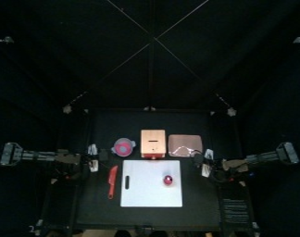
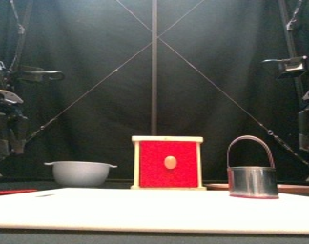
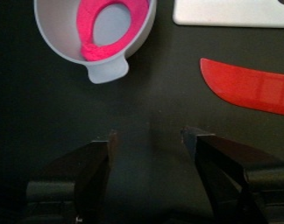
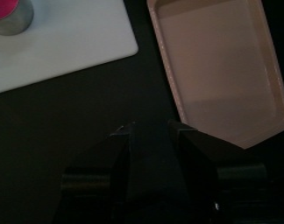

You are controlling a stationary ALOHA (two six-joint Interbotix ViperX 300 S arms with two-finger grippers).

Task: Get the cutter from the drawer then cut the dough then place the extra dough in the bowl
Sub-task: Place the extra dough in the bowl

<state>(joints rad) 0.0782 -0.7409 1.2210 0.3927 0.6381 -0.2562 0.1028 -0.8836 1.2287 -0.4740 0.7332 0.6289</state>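
On the table, top view: white cutting board (image 1: 143, 190) at front centre, with the round metal cutter (image 1: 168, 175) standing on its right part. Behind the board, in a row from the left: blue-grey bowl (image 1: 116, 145), pale wooden box (image 1: 153, 141), pink tray (image 1: 183, 143). A red toy knife (image 1: 113, 180) lies just left of the board. The left gripper (image 1: 90, 157) and right gripper (image 1: 209, 167) sit low at the table's two sides, each apart from every item.

At table height, front view: bowl at left, box in the middle showing its red drawer front, cutter at right with its wire handle arched upright. The board's pale surface fills the foreground.

Left wrist view: left gripper jaws spread, nothing between them. Ahead lies the bowl, a pink dough ring (image 3: 90, 39) curled inside it. The knife and a board corner are off to one side.

Right wrist view: right gripper jaws parted by a narrow gap, empty. The tray is just ahead and the board beside it. The cutter is at the picture's edge, with pink dough (image 4: 2, 7) within its ring.
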